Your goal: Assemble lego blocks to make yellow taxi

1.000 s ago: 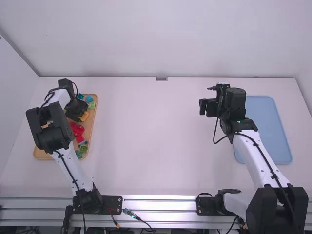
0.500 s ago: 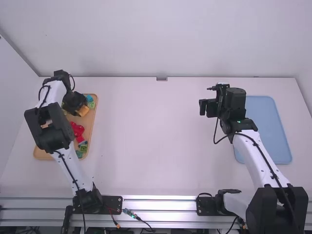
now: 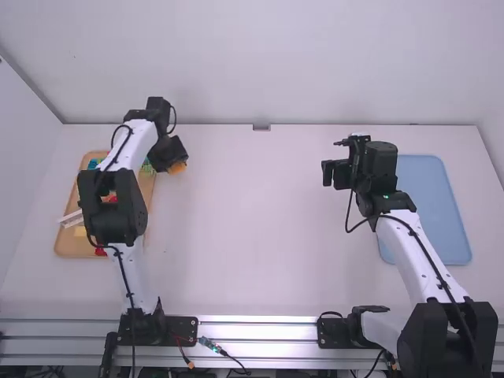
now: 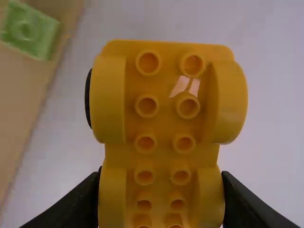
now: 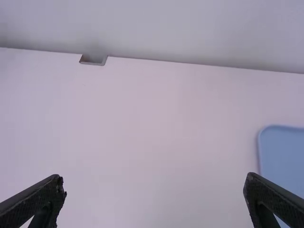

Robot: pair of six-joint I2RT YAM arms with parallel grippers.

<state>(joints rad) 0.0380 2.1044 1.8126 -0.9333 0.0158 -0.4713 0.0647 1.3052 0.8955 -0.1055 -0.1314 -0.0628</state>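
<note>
Upper left in the high view, left gripper [image 4: 161,190] is gripping the yellow-orange plastic wheeled block [image 4: 167,111] by its sides beside the tan rectangular tray [image 3: 71,247], presumably leaving studs [image 4: 147,63] free for stacking; right gripper [image 5: 156,180] is standing open.

High view: bright, even light on table [image 3: 260,236], shadows v. faint; glare on near metal rail [image 3: 260,321]. L wrist view: bit dimmer, small glints on yellow block [image 4: 164,114]; green block [image 4: 29,31] & tray [image 4: 23,85] out of focus.

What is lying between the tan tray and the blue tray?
The high view shows, going from the tan tray to the blue tray: the left hand holding a yellow wheeled piece, then white table, then the right hand.
</note>
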